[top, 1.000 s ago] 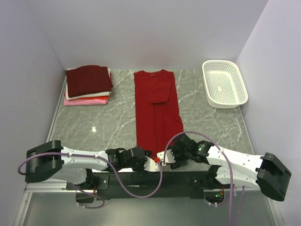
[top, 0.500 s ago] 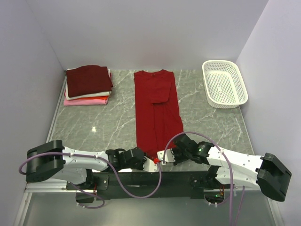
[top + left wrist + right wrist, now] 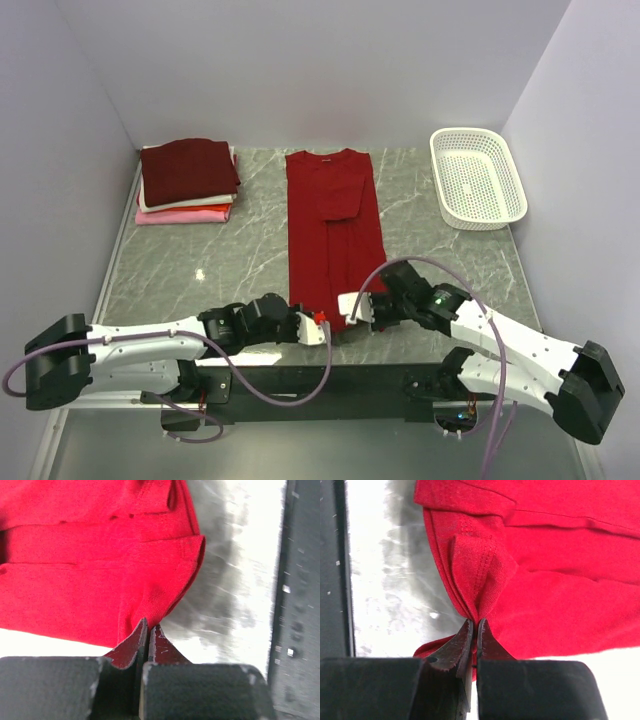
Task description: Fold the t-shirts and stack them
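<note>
Top external view: white basket [image 3: 480, 185] sits far right, well apart from the red t-shirt [image 3: 330, 230], lying lengthwise, collar far, hem near; left gripper [image 3: 322, 322] and right gripper [image 3: 345, 308] both clench its hem

**Both grippers clamped, arms low and converging**

Left arm [image 3: 150, 342]: stretched low along the near edge, elbow at far left, forearm running rightward toward centre.

Left gripper [image 3: 148, 629]: jaws pressed together, tips meeting. A fold of the red t-shirt [image 3: 90, 555] is pinched between them at its near corner.

Right arm [image 3: 515, 340]: roughly mirrored, elbow at far right, forearm angled leftward and slightly up-table.

Right gripper [image 3: 473, 625]: jaws likewise closed, tips nipping a bunched fold of the same shirt's hem.

The two grippers sit near each other but apart, both pointing inward.
</note>
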Robot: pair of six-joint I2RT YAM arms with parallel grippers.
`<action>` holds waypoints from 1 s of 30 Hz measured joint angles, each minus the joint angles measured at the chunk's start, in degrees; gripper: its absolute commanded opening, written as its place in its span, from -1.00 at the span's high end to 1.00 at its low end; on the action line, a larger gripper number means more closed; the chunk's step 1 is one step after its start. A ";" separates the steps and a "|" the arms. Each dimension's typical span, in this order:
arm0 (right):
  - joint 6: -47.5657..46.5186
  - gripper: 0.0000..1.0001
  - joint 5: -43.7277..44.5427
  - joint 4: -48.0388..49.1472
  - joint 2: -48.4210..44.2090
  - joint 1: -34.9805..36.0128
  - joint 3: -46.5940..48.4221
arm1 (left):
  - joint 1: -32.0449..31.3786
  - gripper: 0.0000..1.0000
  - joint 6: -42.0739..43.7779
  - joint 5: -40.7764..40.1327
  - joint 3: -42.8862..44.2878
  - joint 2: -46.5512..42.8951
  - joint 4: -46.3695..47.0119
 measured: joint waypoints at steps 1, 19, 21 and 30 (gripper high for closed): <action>-0.02 1.00 -0.79 -0.52 0.02 -1.22 0.92 | 0.72 0.99 0.13 0.15 0.35 -0.46 -0.11; -4.52 1.00 -9.14 -4.81 28.52 -23.65 30.60 | 31.56 0.99 6.54 14.86 16.17 14.99 7.98; -4.57 1.00 -9.86 -5.11 34.86 -25.16 36.83 | 34.84 0.99 6.75 17.03 20.02 19.89 9.49; -4.55 1.00 -10.78 -10.29 57.07 -29.49 62.05 | 43.01 0.99 7.65 24.15 34.80 38.18 10.95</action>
